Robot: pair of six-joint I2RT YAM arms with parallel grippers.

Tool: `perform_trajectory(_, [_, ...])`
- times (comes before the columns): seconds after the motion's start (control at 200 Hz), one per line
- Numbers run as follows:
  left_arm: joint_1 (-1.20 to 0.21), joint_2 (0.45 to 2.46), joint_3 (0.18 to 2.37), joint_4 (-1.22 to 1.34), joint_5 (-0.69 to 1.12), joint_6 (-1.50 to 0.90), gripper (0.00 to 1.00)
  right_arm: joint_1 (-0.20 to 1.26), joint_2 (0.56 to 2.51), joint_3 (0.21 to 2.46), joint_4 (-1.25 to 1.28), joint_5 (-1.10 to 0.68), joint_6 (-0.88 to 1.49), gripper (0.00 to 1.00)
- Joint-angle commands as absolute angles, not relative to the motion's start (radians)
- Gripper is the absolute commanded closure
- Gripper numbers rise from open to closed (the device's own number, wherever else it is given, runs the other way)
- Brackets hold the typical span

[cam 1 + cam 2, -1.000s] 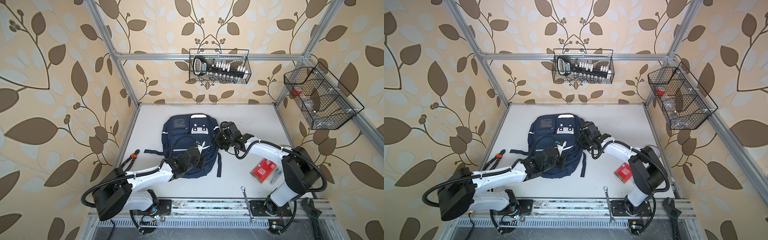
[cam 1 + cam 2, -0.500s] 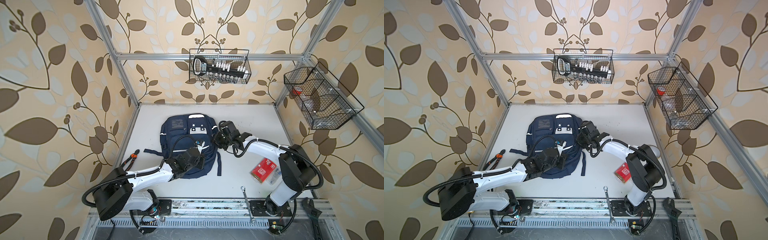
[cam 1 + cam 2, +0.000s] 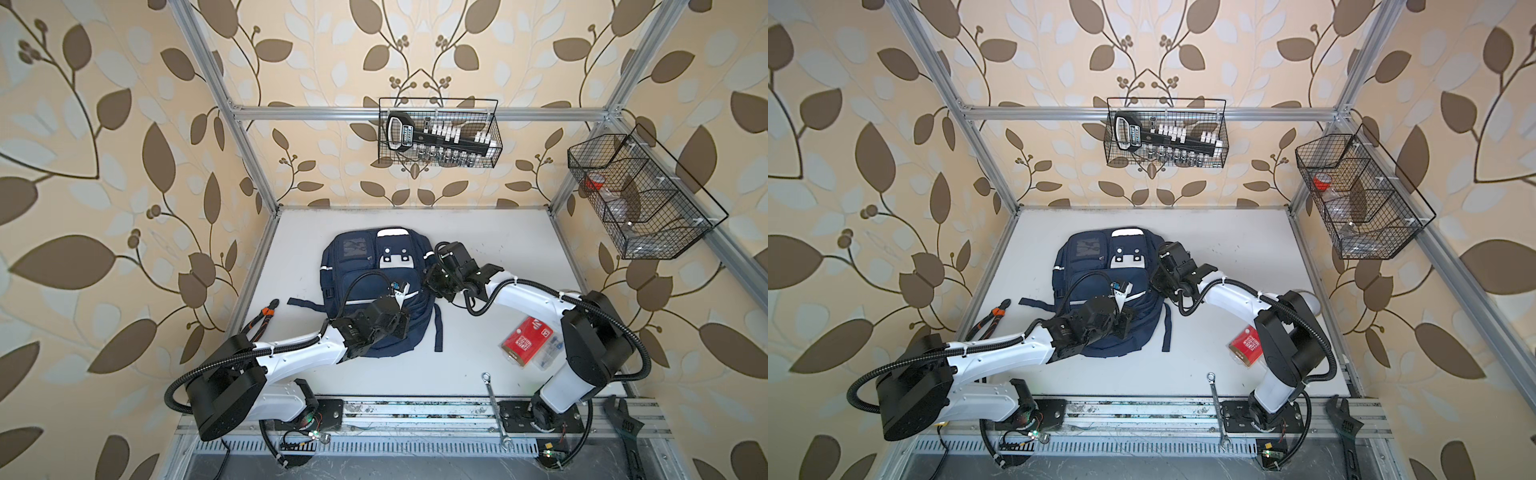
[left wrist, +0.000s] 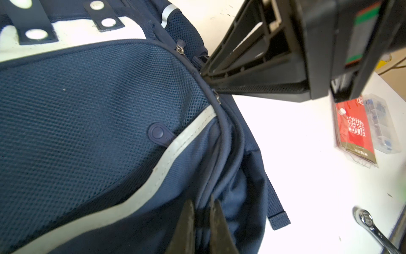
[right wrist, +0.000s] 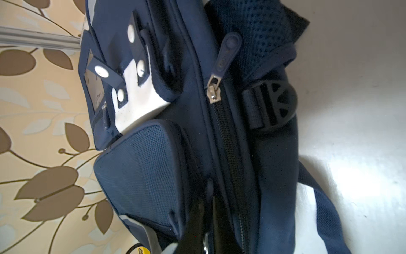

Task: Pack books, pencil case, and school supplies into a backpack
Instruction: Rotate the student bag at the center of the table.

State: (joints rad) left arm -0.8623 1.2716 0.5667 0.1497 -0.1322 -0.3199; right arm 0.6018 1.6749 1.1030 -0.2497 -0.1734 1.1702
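1. Your right gripper (image 3: 431, 281) had edged in against the backpack's (image 3: 365, 266) side and drawn its jaws together. In the right wrist view they pinched a seam beside the zip (image 5: 226, 140).
2. Your left gripper (image 4: 203, 211) was clamped on a fabric fold lower down the same edge.
3. The backpack lay flat in the middle of the table (image 3: 498, 257), with the box (image 3: 525, 338) apart near your right arm's base. Books and pencil case were not in view.
4. This looked like a zip step, so you did best to keep both pinches taut and pull along the teeth, not across.
5. The fabric was soft woven navy, the pocket (image 4: 87, 110) coarse mesh, the stripe (image 4: 175, 149) smooth, the pull (image 5: 227, 52) a rubbery tab. The box was rigid clear plastic.
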Motion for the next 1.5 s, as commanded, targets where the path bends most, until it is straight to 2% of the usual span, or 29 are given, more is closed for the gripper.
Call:
perform_trajectory(0.0, [-0.854,1.283,0.526,0.048,-0.120,-0.382,1.00,0.610,1.719,1.143,-0.247,-0.200,1.182,0.89])
perform_trajectory(0.25, [-0.854,1.291,0.532,0.047,-0.123,-0.379,1.00,0.603,1.753,1.128,-0.186,-0.233,1.217,0.88])
perform_trajectory(0.365, [-0.854,1.301,0.538,0.053,-0.126,-0.376,1.00,0.591,1.734,1.117,-0.191,-0.224,1.219,1.00])
perform_trajectory(0.61, [-0.854,1.392,0.593,0.047,-0.170,-0.407,1.00,0.597,1.530,1.090,-0.345,-0.005,1.214,1.00])
perform_trajectory(0.815, [-0.854,1.478,0.677,0.111,-0.170,-0.477,1.00,0.723,1.259,0.817,-0.302,0.155,1.492,1.00])
perform_trajectory(0.93, [-0.854,1.495,0.731,0.161,-0.164,-0.536,1.00,0.775,1.232,0.763,-0.296,0.172,1.565,1.00])
perform_trajectory(1.03, [-0.856,1.509,0.794,0.207,-0.088,-0.557,1.00,0.747,1.249,0.758,-0.280,0.179,1.549,1.00])
perform_trajectory(1.09, [-0.859,1.499,0.827,0.187,-0.063,-0.571,0.74,0.698,1.264,0.768,-0.257,0.158,1.492,1.00])
perform_trajectory(1.15, [-0.859,1.454,0.831,0.142,-0.074,-0.579,0.55,0.626,1.290,0.788,-0.253,0.104,1.445,1.00])
perform_trajectory(1.2, [-0.859,1.388,0.827,0.075,-0.105,-0.579,0.08,0.584,1.305,0.797,-0.224,0.062,1.397,1.00])
perform_trajectory(1.21, [-0.859,1.375,0.826,0.059,-0.112,-0.578,0.03,0.576,1.307,0.800,-0.223,0.054,1.390,1.00])
perform_trajectory(1.374, [-0.857,1.181,0.796,-0.244,-0.212,-0.581,0.01,0.561,1.261,0.806,-0.253,0.053,1.328,1.00])
perform_trajectory(1.494, [-0.857,1.040,0.712,-0.414,-0.151,-0.746,0.01,0.565,1.211,0.720,-0.209,0.011,1.349,1.00])
